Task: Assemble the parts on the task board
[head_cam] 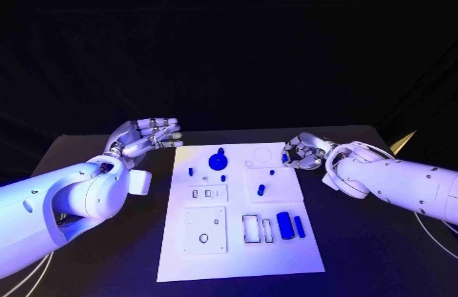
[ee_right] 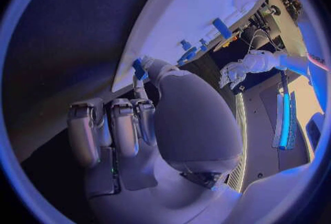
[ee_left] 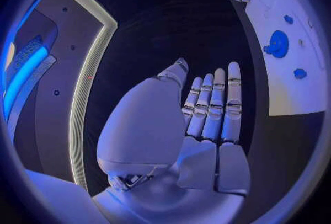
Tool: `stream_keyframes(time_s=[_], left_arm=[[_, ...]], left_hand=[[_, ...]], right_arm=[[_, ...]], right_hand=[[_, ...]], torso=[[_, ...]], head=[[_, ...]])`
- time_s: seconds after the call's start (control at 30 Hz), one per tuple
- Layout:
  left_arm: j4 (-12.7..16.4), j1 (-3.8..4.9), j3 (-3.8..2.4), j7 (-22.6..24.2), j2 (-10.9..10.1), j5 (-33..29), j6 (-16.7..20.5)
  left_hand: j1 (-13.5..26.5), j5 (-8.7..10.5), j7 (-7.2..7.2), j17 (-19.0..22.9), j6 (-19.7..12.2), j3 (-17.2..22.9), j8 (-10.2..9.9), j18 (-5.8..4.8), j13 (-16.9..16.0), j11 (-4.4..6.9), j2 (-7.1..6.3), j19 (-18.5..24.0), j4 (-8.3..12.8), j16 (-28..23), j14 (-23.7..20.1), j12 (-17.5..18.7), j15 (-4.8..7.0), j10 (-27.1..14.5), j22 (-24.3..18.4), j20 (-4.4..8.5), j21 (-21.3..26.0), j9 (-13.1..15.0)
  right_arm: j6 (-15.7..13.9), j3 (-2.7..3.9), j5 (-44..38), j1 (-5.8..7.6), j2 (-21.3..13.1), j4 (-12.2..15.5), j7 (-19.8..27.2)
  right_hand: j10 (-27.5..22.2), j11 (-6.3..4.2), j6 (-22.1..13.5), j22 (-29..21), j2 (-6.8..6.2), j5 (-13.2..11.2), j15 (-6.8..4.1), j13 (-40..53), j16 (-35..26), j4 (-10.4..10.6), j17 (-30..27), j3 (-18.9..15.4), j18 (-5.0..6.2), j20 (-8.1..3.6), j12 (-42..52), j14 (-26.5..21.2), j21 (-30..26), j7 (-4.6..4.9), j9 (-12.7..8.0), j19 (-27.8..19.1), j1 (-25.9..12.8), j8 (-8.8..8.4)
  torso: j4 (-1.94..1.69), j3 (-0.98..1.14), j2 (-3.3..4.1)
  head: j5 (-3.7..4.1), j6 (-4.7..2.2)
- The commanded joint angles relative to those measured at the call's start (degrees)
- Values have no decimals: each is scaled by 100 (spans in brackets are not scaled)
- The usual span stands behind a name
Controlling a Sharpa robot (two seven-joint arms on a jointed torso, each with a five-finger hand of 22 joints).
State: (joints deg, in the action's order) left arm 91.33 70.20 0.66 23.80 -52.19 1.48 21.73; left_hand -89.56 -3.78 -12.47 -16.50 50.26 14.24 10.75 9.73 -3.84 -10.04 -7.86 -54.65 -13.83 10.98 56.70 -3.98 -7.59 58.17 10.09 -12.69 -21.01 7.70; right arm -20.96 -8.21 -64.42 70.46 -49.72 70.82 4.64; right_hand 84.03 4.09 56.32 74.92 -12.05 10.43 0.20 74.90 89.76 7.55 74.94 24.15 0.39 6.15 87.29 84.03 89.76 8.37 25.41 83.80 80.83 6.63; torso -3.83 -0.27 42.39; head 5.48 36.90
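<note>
Head view has the white task board (head_cam: pixel 239 244) sitting mid-frame on the black counter (head_cam: pixel 382 257), blue parts (head_cam: pixel 284 221) scattered across it. Left hand (head_cam: pixel 145 135) hovers off the board's upper-left corner, fingers straight and side by side, holding nothing. Right hand (head_cam: pixel 302 151), at the upper-right edge, pinches a small blue part (ee_right: pixel 140 70).

White task board (head_cam: pixel 239 257) flat mid-table, small blue parts (head_cam: pixel 283 221) on it
</note>
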Motion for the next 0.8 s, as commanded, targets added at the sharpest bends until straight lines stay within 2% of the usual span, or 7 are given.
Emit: stream_keyframes(time_s=[0.03, 0.3, 0.47, 0.53, 0.67, 0.8], left_arm=[[11, 6, -3, 45, 2, -7, -78], [4, 6, -3, 42, 3, -7, -78], [5, 6, -3, 39, 2, -7, -78], [4, 6, -3, 37, 1, -7, -78], [1, 6, -3, 34, -2, -7, -78], [-3, 6, -3, 33, -6, -7, -74]], left_hand=[[-41, 32, -6, -5, -5, 7, 37, 48, 2, -1, -16, 40, 32, -24, -39, 9, -10, 43, 5, -18, -35, 6], [-41, 32, -6, -5, -5, 7, 37, 48, 2, -1, -16, 40, 32, -24, -39, 9, -10, 43, 5, -18, -35, 6], [-41, 32, -6, -5, -5, 7, 37, 48, 2, -1, -16, 40, 32, -24, -39, 9, -10, 43, 5, -18, -35, 6], [-41, 32, -6, -5, -5, 7, 37, 48, 2, -1, -16, 40, 32, -24, -39, 9, -10, 43, 5, -18, -35, 6], [-41, 32, -6, -5, -5, 7, 37, 48, 2, -1, -16, 40, 32, -24, -39, 9, -10, 43, 5, -18, -35, 6], [-41, 32, -6, -5, -5, 7, 37, 48, 2, -1, -16, 40, 32, -24, -39, 9, -10, 43, 5, -18, -35, 6]], right_arm=[[114, -1, -76, -19, 18, -9, -10], [80, -1, -76, -32, 27, -11, -22], [-58, -1, -55, -34, 28, -5, -6], [-228, -1, 24, -34, 27, 4, -7], [-631, -1, 127, -34, 10, 58, -43], [-825, 1, 157, -27, -40, 184, -129]], right_hand=[[396, -40, 77, 1508, 64, 26, -51, 1314, 24, -4, 1506, 70, -39, -34, 35, 597, 24, -4, 13, 620, -42, 40], [416, -78, 197, 1508, 108, 38, -84, 1331, 24, -21, 1506, 175, -39, -64, 56, 597, 24, -47, 35, 620, -103, 100], [433, -104, 279, 1508, 151, 51, -106, 1347, 24, -29, 1506, 235, -39, -84, 75, 597, 24, -78, 58, 620, -146, 153], [447, -127, 329, 1508, 199, 95, -127, 1359, 24, -25, 1506, 279, -39, -102, 90, 597, 24, -103, 77, 620, -187, 194], [456, -145, 360, 1508, 217, 159, -143, 1368, 24, -42, 1506, 316, -39, -119, 100, 597, 24, -121, 97, 620, -218, 229], [465, -159, 379, 1508, 245, 183, -157, 1376, 24, -73, 1506, 357, -39, -132, 109, 597, 24, -136, 114, 620, -214, 257]], torso=[[7, 2, 3], [9, 3, 0], [12, 2, 2], [11, 1, 1], [5, 0, -5], [11, -4, -8]], head=[[-9, 19], [-14, 19], [-11, 3], [-16, -10], [-5, -10], [4, -18]])
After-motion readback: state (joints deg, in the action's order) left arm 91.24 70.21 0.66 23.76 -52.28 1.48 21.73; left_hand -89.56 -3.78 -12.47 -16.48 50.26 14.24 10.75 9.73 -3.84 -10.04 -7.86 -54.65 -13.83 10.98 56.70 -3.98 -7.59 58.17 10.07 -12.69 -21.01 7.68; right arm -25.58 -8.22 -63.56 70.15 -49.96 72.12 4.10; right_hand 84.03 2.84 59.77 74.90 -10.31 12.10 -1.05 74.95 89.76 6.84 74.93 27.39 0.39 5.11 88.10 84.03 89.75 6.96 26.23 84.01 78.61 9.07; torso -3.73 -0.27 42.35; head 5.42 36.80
